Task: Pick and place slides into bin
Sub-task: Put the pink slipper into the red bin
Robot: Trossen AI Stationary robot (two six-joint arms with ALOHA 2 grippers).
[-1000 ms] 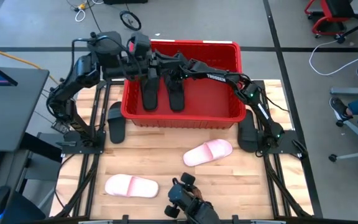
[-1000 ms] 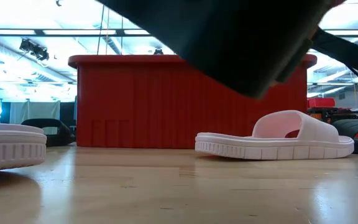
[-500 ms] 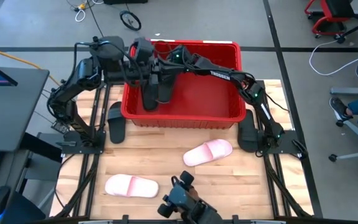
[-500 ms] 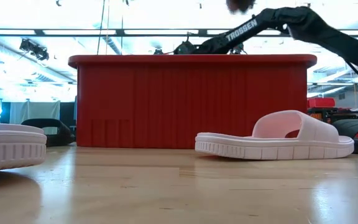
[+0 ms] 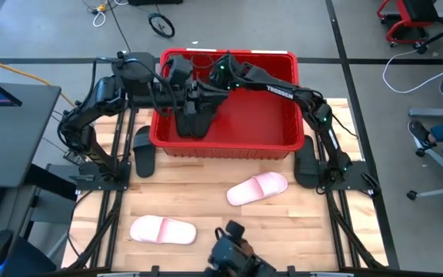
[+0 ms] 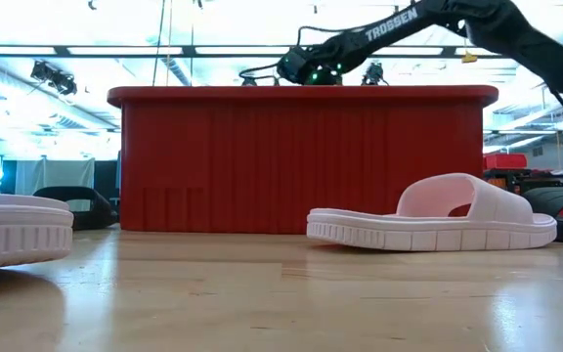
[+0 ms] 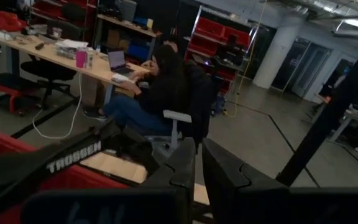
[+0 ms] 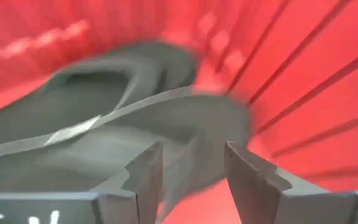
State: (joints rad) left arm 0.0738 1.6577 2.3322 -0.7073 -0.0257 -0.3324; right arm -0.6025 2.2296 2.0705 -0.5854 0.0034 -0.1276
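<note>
Two black slides [image 5: 194, 117] lie close together inside the red bin [image 5: 283, 137], by its left wall. My right gripper [image 8: 188, 177] is open just above them [image 8: 123, 118], in the bin's left part [image 5: 206, 94]. My left gripper [image 7: 197, 171] is shut, with nothing showing between its fingers. It points level over the bin's left part [image 5: 184, 83]. Two pale pink slides lie sole-down on the table in front of the bin, one at the middle [image 5: 257, 188] [image 6: 438, 220] and one at the near left [image 5: 162, 229].
Both arms cross above the bin's left half. Dark flat shapes lie on the table beside the bin's left [image 5: 144, 151] and right [image 5: 308, 163] walls. A black device [image 5: 233, 258] stands at the near edge. A seated person [image 7: 160, 93] is beyond the table.
My right gripper has risen. The right one of the two black slides has gone toward the bin's left wall and now lies against the other slide. My left gripper has kept over the bin's left part.
</note>
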